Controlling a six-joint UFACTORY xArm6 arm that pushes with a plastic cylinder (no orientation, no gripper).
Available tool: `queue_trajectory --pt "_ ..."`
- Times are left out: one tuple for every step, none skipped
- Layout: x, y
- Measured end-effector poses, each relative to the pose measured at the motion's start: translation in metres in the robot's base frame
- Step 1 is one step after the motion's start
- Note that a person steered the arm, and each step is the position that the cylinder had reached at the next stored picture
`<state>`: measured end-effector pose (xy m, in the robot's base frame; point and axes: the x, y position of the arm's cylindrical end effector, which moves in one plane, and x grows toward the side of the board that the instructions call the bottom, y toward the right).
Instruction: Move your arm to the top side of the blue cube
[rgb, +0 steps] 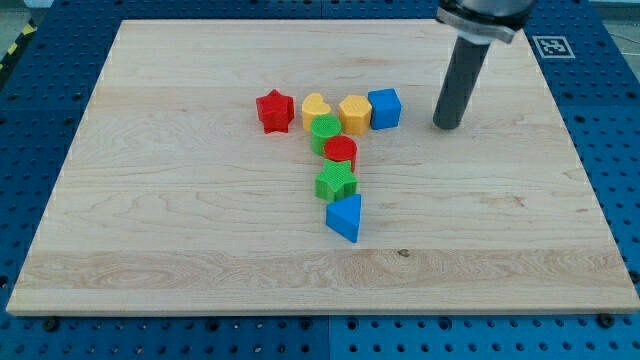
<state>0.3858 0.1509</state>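
Note:
The blue cube (385, 108) sits on the wooden board (180, 200), at the right end of a row of blocks. My tip (449, 125) stands on the board to the view's right of the blue cube, a short gap apart, at about the same height in the view. The rod rises from it toward the view's top right.
A yellow block (354, 114) touches the blue cube's left side, then a yellow block (316, 107) and a red star (274, 110). Below run a green block (325, 133), a red block (341, 152), a green block (336, 183) and a blue triangular block (345, 217).

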Motion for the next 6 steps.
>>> queue_trajectory --pt "-0.032 0.0" --pt "-0.065 0.0" --pt "-0.083 -0.021" --pt "-0.09 -0.048" --pt "-0.09 -0.055" --pt "-0.075 -0.067"
